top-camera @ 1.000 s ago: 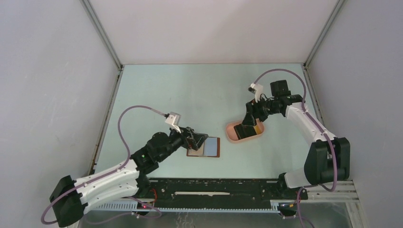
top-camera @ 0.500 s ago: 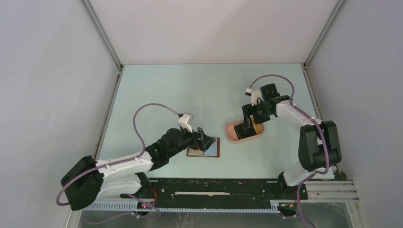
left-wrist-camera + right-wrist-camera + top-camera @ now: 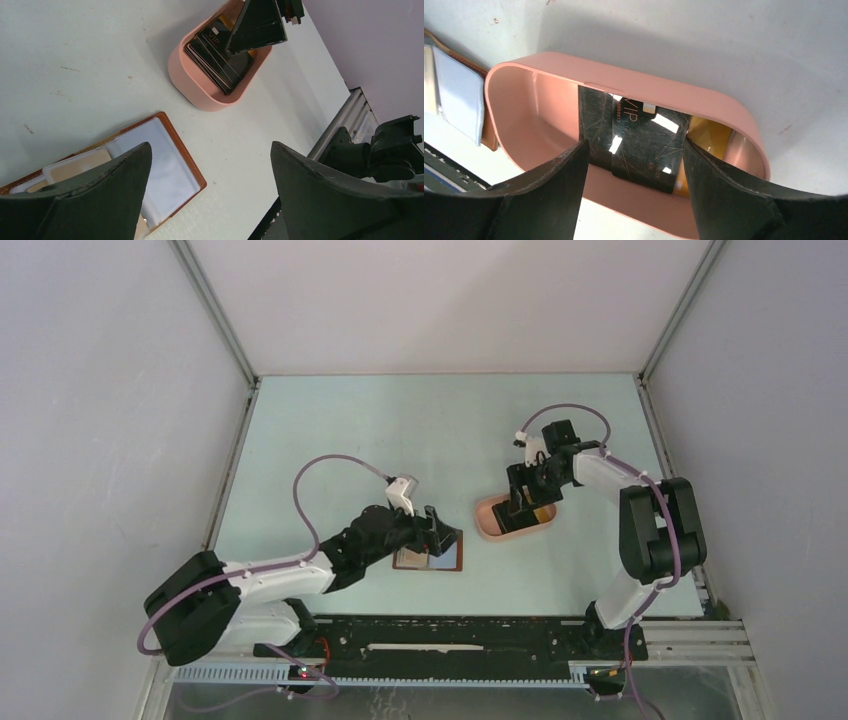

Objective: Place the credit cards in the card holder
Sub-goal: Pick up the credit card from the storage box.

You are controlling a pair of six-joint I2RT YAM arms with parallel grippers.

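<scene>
Credit cards (image 3: pixel 639 140) lie stacked inside the pink tray (image 3: pixel 624 85), a black one on top, with the right gripper (image 3: pixel 631 160) spread wide over them. Near the tray, toward the left arm, the card holder (image 3: pixel 170 170) lies open on the worktop (image 3: pixel 75 60), the left gripper (image 3: pixel 210 165) gaping above it.

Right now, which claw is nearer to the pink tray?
The right. The right claw hangs over the pink tray, above its black cards; the left claw is over the open card holder, apart from the tray.
</scene>
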